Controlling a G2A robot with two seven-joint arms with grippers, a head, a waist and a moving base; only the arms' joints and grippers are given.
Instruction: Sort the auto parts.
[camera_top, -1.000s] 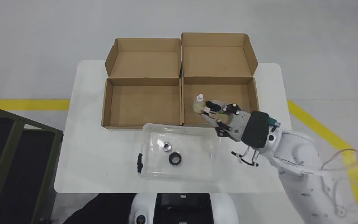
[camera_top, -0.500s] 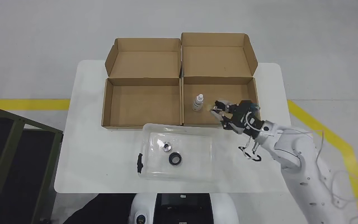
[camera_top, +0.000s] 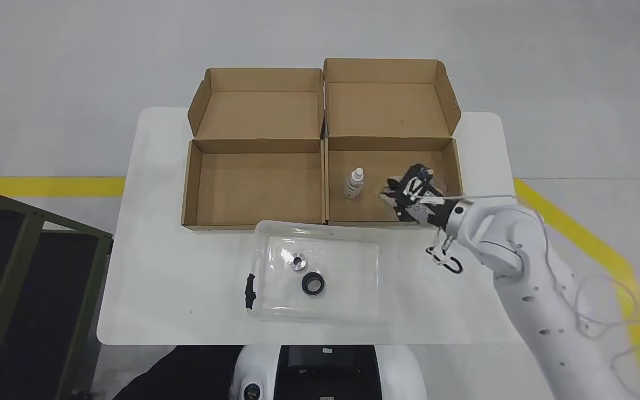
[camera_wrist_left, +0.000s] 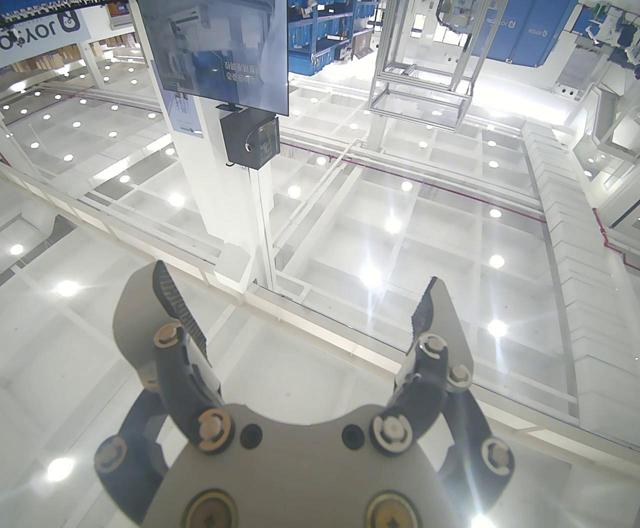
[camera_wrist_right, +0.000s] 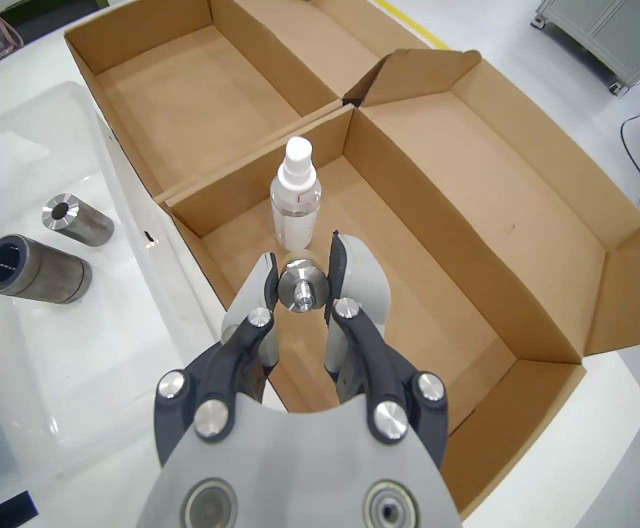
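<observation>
Rightward since a second ago, the right gripper (camera_top: 403, 189) has drawn away from the spray bottle (camera_top: 354, 182) standing at the left end of the right cardboard box (camera_top: 441, 158). Its jaws clamp a small metal fitting (camera_wrist_right: 301, 291) above that box's floor. The left gripper (camera_wrist_left: 295, 300) has its jaws wide apart.
</observation>
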